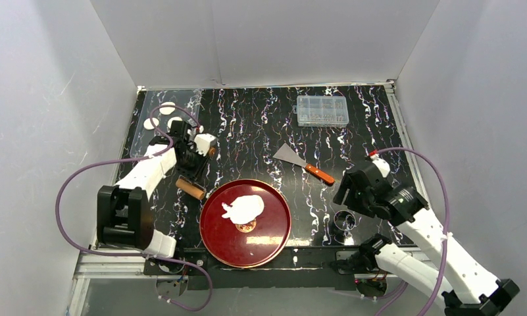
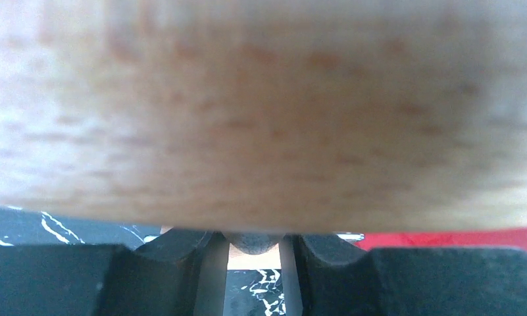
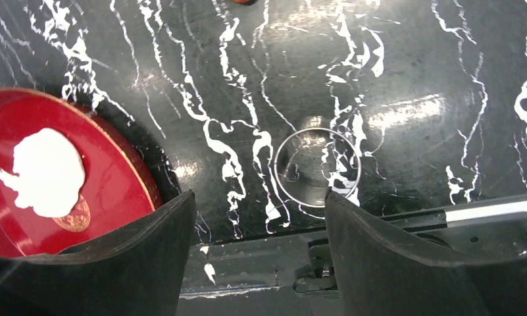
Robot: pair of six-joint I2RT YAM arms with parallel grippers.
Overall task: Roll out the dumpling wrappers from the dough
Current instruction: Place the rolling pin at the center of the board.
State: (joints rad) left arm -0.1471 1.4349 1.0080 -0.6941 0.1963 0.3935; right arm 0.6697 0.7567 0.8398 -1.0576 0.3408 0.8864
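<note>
While clamping rolling pin [image 1: 192,189] in left gripper [image 1: 195,158], sits upper-left of dough [image 1: 244,209], nearer than empty, wide-spread right gripper [image 3: 255,204]; pin axis diagonal.

The upper left wrist view is filled by a blurred rolling pin [image 2: 260,112] — cut off at three edges; the red plate [image 3: 112,178] is cropped at the right wrist view's left.

Red plate [image 1: 274,242], wooden rolling pin [image 1: 192,189], orange-handled scraper [image 1: 292,155], clear box [image 1: 322,110], ring [image 3: 275,168] on marbled table [image 1: 260,125]
</note>
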